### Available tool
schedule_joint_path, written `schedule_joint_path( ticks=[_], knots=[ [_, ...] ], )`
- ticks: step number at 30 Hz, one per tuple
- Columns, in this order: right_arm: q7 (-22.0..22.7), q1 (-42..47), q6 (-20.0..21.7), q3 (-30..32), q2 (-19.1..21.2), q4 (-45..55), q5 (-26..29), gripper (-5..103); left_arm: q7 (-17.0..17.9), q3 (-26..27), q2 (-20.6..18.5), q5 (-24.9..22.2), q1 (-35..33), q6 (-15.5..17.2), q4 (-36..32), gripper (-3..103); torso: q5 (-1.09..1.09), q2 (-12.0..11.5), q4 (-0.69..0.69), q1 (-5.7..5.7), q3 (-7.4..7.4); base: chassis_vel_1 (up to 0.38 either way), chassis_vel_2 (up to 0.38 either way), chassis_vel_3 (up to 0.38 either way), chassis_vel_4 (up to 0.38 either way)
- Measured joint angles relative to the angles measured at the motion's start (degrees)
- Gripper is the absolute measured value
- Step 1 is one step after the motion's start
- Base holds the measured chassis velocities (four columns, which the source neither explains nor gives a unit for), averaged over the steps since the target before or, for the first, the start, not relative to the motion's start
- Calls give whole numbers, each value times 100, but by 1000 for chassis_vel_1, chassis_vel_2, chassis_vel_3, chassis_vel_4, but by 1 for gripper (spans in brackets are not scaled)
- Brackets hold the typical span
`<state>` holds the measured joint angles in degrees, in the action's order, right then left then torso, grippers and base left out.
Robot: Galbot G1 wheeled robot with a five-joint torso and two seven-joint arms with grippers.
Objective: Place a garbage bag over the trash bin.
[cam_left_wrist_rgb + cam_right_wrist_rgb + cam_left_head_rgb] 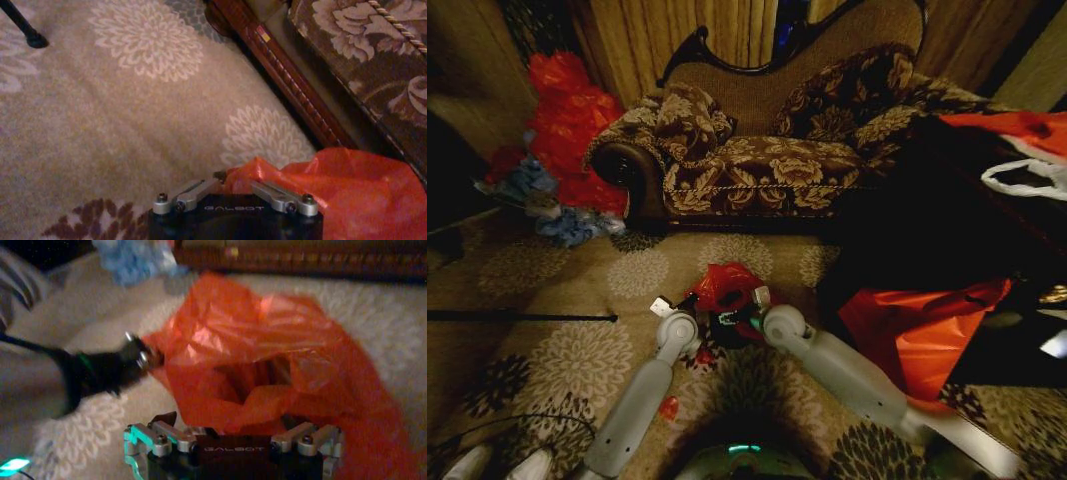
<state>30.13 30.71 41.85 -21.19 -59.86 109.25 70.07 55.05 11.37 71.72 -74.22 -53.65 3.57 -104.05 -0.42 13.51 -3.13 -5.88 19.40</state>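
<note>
The garbage bag (724, 286) is a thin shiny red film, crumpled on the flowered carpet in front of the sofa. It is not yet over the trash bin (726, 334), of which only a dark patch shows below the film. My left gripper (224, 178) is shut on a bunched edge of the bag (347, 192); in the right wrist view that left gripper (142, 358) pulls the film sideways. My right gripper (230, 419) stands open at the opposite side of the bag (267, 340), its fingers spread against the film, beside the bag's open mouth.
An ornate sofa (757, 160) stands just behind the bag, its wooden base (293, 90) close by. A heap of red and blue bags (562, 140) lies at the far left. A large orange-red sheet (922, 325) hangs at the right. A black rod (522, 317) lies on the carpet.
</note>
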Motion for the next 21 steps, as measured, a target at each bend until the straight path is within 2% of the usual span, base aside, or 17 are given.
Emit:
schedule_joint_path(
  ticks=[2,5,11,13,16,17,18,19,21],
  knots=[
    [-6,-25,0,47,66,76,49,100,-1,0,-2,0,-7,0,-6,0,1,0,0,0,0,0,0,0,0],
    [-27,-351,0,350,253,307,421,100,-3,-1,-15,-1,-68,3,-53,0,0,0,0,0,0,0,0,0,0],
    [-73,-954,0,625,96,183,700,100,-3,-20,-29,4,-112,4,-89,0,-1,0,1,0,0,0,0,0,0],
    [-108,-1299,-1,660,-211,-304,707,103,3,-47,-7,10,-121,5,-127,0,-1,0,1,0,0,0,0,0,0],
    [-91,-1476,-15,651,-540,-787,684,99,22,-57,13,14,-126,5,-159,0,0,0,2,-1,1,0,0,0,0],
    [-57,-1579,-46,601,-847,-1207,651,96,32,-62,15,16,-134,5,-188,0,-1,0,2,-1,1,0,0,0,0],
    [-69,-1617,-83,555,-1014,-1446,601,92,37,-62,11,18,-142,4,-200,0,-1,0,2,0,1,0,0,0,0],
    [-69,-1617,-83,555,-1014,-1446,601,92,37,-62,11,18,-142,4,-200,0,-1,0,2,0,1,0,0,0,0],
    [-240,-1654,-113,477,-1410,-2068,292,84,42,-59,6,20,-157,2,-225,0,-1,0,3,-1,1,0,0,0,0]
  ],
)
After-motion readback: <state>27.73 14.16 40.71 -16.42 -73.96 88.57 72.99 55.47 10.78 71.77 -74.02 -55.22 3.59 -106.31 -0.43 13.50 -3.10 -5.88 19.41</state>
